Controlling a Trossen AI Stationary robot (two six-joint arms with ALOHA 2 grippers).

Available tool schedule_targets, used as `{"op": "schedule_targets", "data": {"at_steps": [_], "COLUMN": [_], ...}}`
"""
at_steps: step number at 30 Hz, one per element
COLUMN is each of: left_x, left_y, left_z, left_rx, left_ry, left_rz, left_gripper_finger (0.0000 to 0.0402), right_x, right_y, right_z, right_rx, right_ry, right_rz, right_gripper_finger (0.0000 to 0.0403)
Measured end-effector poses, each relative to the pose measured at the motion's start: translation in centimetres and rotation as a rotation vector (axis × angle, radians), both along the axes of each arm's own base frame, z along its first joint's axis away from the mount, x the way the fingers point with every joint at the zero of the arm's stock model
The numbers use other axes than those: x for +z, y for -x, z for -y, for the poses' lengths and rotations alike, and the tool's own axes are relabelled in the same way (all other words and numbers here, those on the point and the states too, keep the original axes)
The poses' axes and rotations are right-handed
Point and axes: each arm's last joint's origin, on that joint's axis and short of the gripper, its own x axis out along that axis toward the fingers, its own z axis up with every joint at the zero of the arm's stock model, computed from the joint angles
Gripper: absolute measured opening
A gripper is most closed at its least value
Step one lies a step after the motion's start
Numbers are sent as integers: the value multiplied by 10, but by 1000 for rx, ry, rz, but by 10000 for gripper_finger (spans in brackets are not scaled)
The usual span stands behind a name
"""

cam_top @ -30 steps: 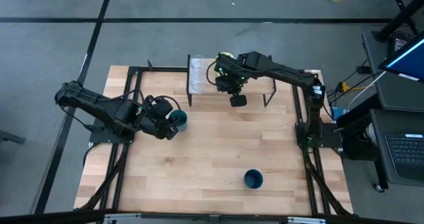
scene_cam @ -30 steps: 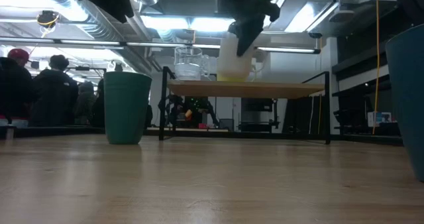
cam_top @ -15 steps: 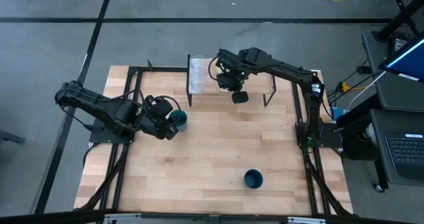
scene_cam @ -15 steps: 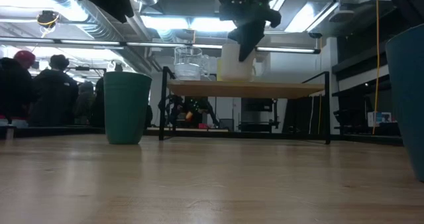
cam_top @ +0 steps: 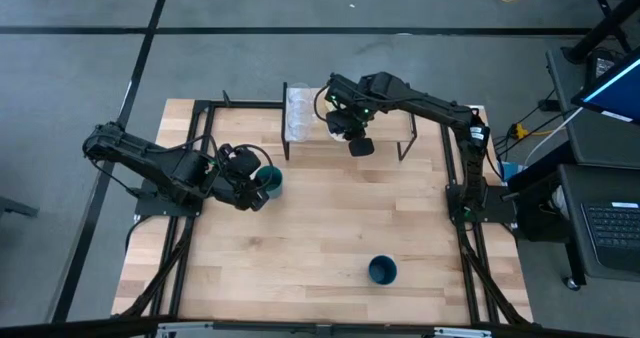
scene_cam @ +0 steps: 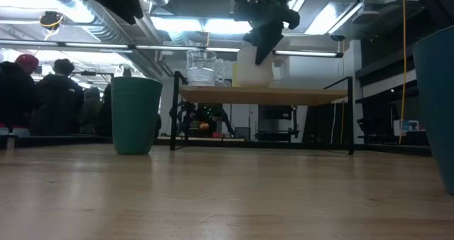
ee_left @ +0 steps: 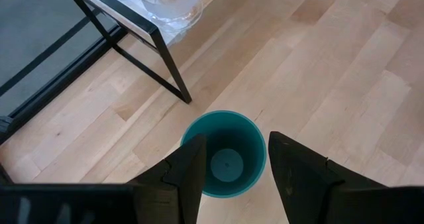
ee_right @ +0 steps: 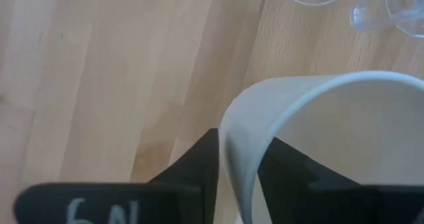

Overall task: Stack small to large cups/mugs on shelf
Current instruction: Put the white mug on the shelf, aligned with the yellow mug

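Note:
My right gripper point(ee_right: 242, 164) is over the shelf point(scene_cam: 262, 94), opening on the white mug point(scene_cam: 252, 68), which stands on the shelf top next to two clear cups point(scene_cam: 202, 67). No yellow mug shows plainly. My left gripper point(ee_left: 235, 164) is open just above the upright teal-green cup point(ee_left: 225, 154), one finger on either side of its rim; I cannot tell whether they touch it. The cup stands on its base on the table point(cam_top: 268, 181), at the left near the shelf. The dark navy cup point(cam_top: 382, 270) stands upright near the table's near edge. My right gripper straddles the white mug's wall at the rim point(ee_right: 238, 144), one finger outside point(ee_right: 199, 161) and one inside the mug point(ee_right: 288, 168). The fingers come from above, pointing down. In the low view the mug stands upright with its base at the shelf top point(scene_cam: 252, 84).
The shelf's black legs point(ee_left: 162, 65) stand close to the teal-green cup. The right part of the shelf top point(cam_top: 395, 128) is bare. Bare tabletop point(cam_top: 320, 228) lies between the shelf and the navy cup. People stand in the room beyond the table point(scene_cam: 42, 91).
My right gripper has gone down and a little toward the table's far edge with the white mug. The mug, tilted and held higher a second ago, now stands upright at the shelf top. The yellow seen under it then no longer shows.

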Motion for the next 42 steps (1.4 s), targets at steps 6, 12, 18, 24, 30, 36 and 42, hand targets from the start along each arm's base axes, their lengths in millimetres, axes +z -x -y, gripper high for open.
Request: {"op": "schedule_targets", "data": {"at_steps": [6, 12, 18, 24, 30, 36, 42], "left_x": [0, 0, 0, 0, 0, 0, 0], "left_y": [0, 0, 0, 0, 0, 0, 0], "left_z": [0, 0, 0, 0, 0, 0, 0], "left_rx": [-1, -1, -1, -1, 0, 1, 0], "left_ry": [4, 4, 4, 4, 2, 1, 1], "left_rz": [-1, 0, -1, -1, 0, 1, 1], "left_gripper_finger": [158, 158, 158, 158, 158, 158, 158], "right_x": [15, 50, 85, 84, 45, -1, -8], "right_y": [0, 9, 28, 49, 36, 24, 21], "right_z": [0, -3, -12, -26, -40, -37, -32], "right_rx": [-5, -46, -179, -229, -141, -138, -185], "right_ry": [17, 24, -14, -150, -279, -218, -79], "right_rz": [48, 113, 191, 142, 121, 74, 72], "right_gripper_finger": [130, 163, 172, 172, 172, 172, 172]}}
